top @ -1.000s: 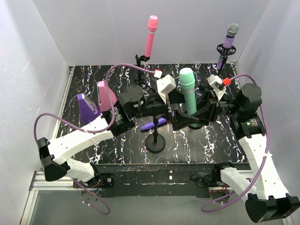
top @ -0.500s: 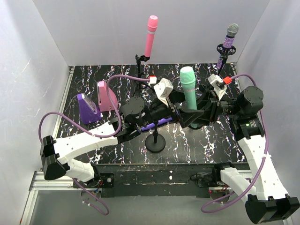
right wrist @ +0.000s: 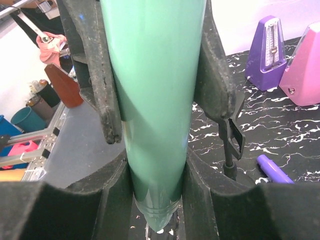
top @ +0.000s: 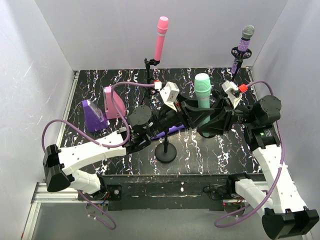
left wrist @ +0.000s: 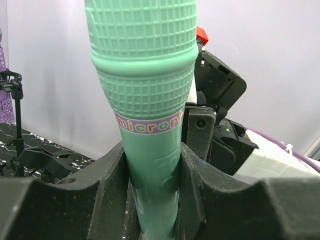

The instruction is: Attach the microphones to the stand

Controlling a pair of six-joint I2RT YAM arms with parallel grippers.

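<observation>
The mint green microphone (top: pixel 202 90) stands upright above the table's middle, held by both grippers. My right gripper (top: pixel 209 121) (right wrist: pixel 155 175) is shut on its lower, tapered end. My left gripper (top: pixel 194 113) (left wrist: pixel 152 165) is shut on its body just above, both fingers pressed to it. The pink microphone (top: pixel 162 38) sits on the back stand (top: pixel 149 64). The glittery purple microphone (top: pixel 245 42) sits on the back right stand (top: pixel 237 59). The plain purple microphone (top: pixel 168 132) (right wrist: pixel 273 170) lies on the table, partly under my left arm. An empty stand (top: pixel 165 150) (right wrist: pixel 230 145) rises near the front.
A purple wedge-shaped box (top: pixel 92 115) (right wrist: pixel 270 52) and a pink one (top: pixel 112 102) (right wrist: pixel 306 70) stand at the left of the table. White walls close in the left, back and right sides. Cables loop over both arms.
My left gripper has turned slightly and closed on the mint green microphone. The right gripper keeps its hold and has shifted slightly.
</observation>
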